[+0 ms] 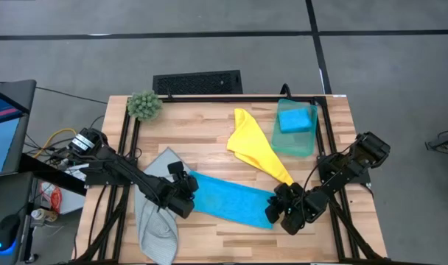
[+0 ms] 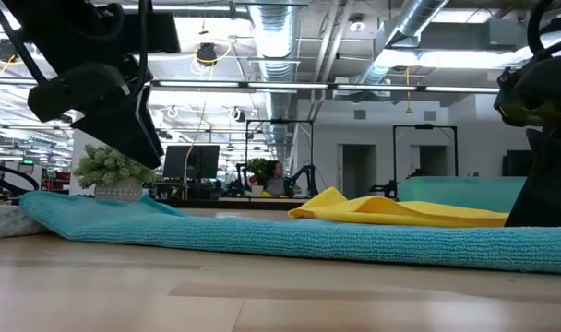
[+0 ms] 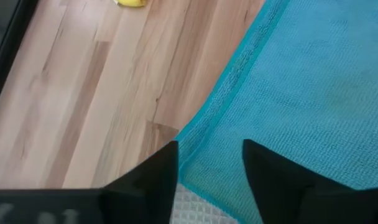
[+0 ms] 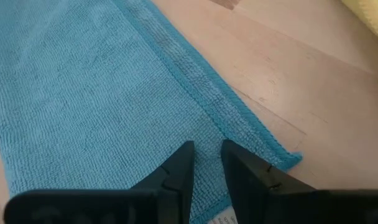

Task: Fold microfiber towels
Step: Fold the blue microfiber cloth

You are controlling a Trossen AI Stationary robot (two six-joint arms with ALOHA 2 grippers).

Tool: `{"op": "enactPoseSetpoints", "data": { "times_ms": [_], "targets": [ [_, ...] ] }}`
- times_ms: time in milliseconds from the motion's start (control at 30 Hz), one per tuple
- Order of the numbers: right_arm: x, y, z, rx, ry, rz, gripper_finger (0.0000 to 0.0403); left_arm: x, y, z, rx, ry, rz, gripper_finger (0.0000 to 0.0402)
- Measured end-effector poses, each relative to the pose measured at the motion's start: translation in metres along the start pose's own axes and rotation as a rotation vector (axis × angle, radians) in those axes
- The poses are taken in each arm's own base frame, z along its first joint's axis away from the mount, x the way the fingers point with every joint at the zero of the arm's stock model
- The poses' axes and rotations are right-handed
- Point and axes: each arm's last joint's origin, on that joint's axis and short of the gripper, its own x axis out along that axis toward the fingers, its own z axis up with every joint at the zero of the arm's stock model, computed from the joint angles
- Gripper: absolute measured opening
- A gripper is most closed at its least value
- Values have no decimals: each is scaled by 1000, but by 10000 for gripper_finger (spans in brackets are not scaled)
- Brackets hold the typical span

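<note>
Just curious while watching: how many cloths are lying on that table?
4, maybe more hidden: a long blue towel at the front, a grey towel at front left, a yellow towel mid-table, and a teal bin at back right with a folded blue towel on it.

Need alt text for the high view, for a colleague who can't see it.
Both grippers sit at opposite ends of a bright blue towel on the wooden table: left gripper open, right gripper part open. A yellow towel and grey towel lie nearby.
</note>
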Motion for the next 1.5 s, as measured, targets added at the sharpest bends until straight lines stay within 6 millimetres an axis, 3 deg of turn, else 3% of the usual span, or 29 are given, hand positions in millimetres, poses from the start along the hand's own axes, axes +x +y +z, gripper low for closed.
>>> {"op": "enactPoseSetpoints", "data": {
  "times_ms": [133, 233, 500, 600, 767, 933, 1133, 1300, 1500],
  "targets": [
    [0, -1, 0, -5, 1, -5, 111, -2, -1, 0, -52, -6, 1, 204],
    [-2, -1, -1, -27, -4, -2, 111, -8, -12, 3, -53, -78, -64, 203],
    [-35, -2, 9, -101, -111, 82, 111, -19, -28, 4, -9, -207, -119, 167],
    [-40, 11, 5, -149, -174, 201, 111, -21, -31, 6, -29, -229, -140, 149],
    [-27, 36, -15, -234, -229, 367, 111, -29, -38, 0, -12, -246, -163, 115],
    [-8, 46, -38, -244, -218, 357, 106, -38, -45, -9, -27, -270, -180, 74],
    [7, 47, -60, -215, -191, 336, 93, -19, -45, -39, -80, -268, -203, 29],
    [5, 46, -61, -208, -182, 329, 83, -6, -41, -57, -120, -242, -216, 3],
    [3, 45, -60, -214, -168, 320, 72, 7, -33, -68, -142, -149, -232, 3]
  ]
}}
